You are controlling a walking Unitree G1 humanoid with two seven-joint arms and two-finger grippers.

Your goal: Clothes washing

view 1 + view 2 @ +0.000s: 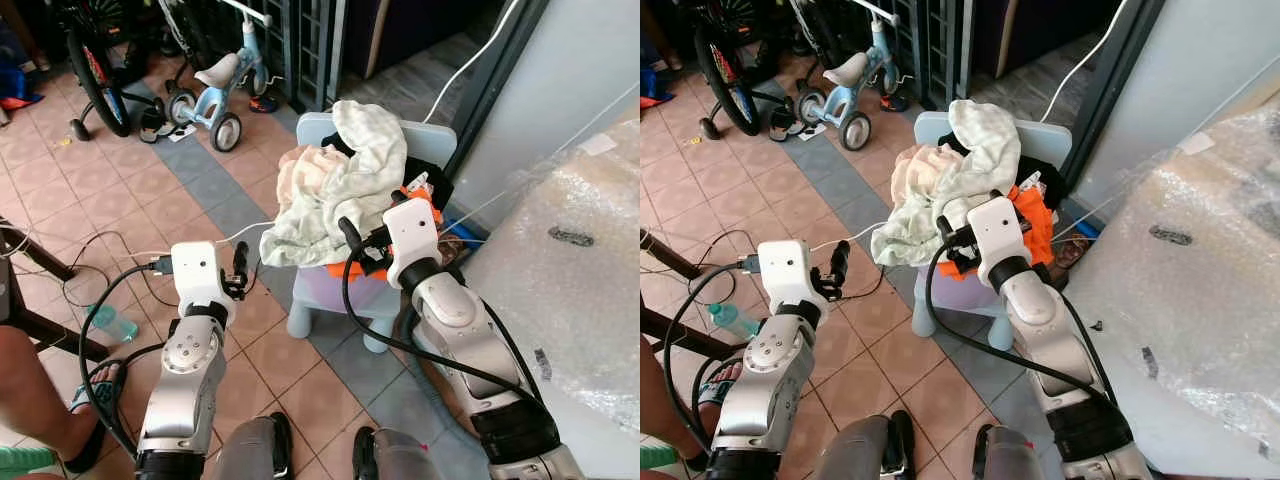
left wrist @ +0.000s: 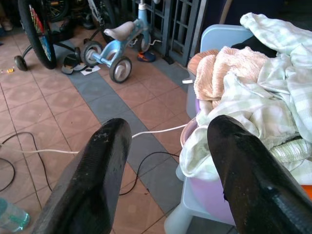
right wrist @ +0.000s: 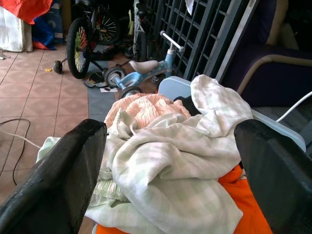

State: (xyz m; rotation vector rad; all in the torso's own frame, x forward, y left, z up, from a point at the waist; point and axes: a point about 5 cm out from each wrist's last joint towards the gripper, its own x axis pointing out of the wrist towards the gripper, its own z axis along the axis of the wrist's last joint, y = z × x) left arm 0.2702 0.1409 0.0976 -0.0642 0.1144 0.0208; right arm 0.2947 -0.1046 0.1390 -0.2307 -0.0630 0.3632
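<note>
Here | laundry heap (image 1: 335, 190): crumpled pale-green checked cloth over peach towel, orange underneath | both jaws spread wide, empty

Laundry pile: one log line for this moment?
stage: approach | laundry pile heaped in tub on small chair | right pincer open, at pile | left pincer open, beside chair | nothing held

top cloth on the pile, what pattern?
Pale green and white check on the top cloth; clearest in the right wrist view.
</note>
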